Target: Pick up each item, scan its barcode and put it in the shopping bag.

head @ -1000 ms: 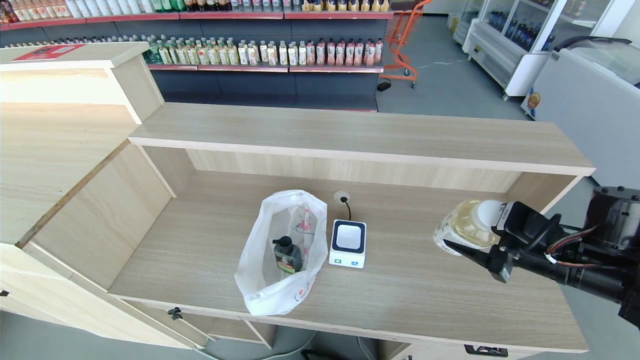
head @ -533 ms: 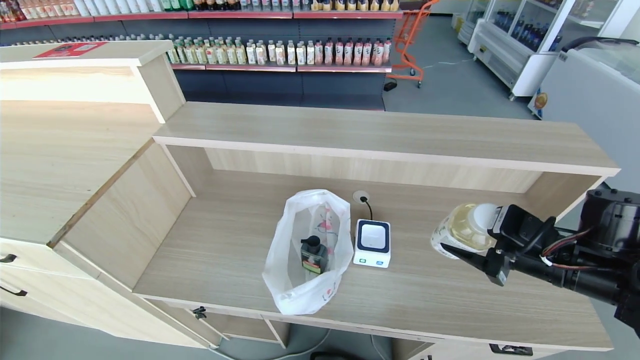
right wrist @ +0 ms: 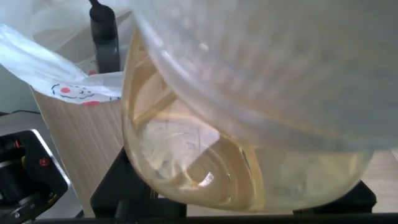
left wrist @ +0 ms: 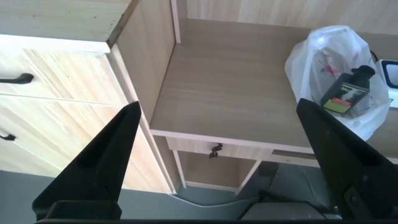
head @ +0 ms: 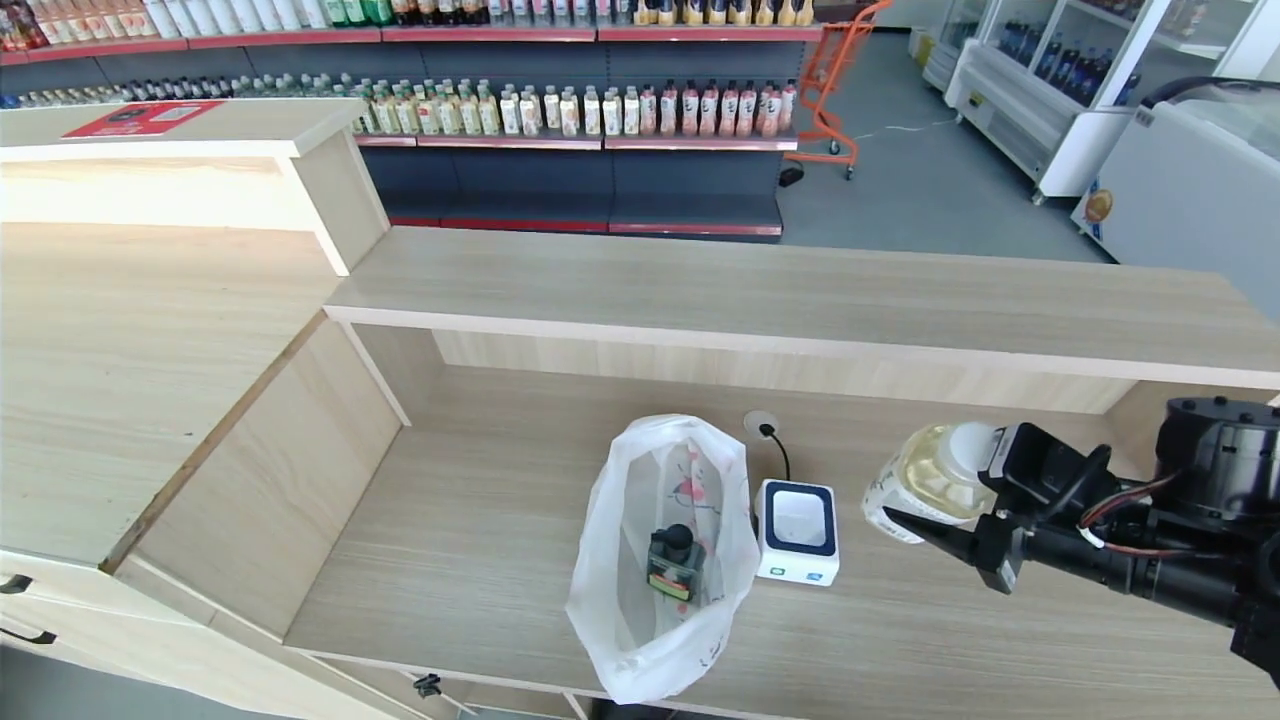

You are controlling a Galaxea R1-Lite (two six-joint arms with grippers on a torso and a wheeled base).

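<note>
My head view is bright and evenly lit, apparently from above, with no hard shadows. The counter (head: 480, 540) has only a soft shade under its raised ledge (head: 800, 290) at twelve o'clock. The pale wood at ten o'clock is washed out almost to white. Light passes through the shopping bag (head: 600, 600), and the scanner (head: 797, 520) at its three o'clock shows a pale sheen on top. Straight edges bow toward the frame corners. In my left wrist view, the fingers (left wrist: 99, 168) of the left gripper (left wrist: 217, 102) are black silhouettes. In my right wrist view, light glows through the bottle (right wrist: 249, 93), with white highlights.
</note>
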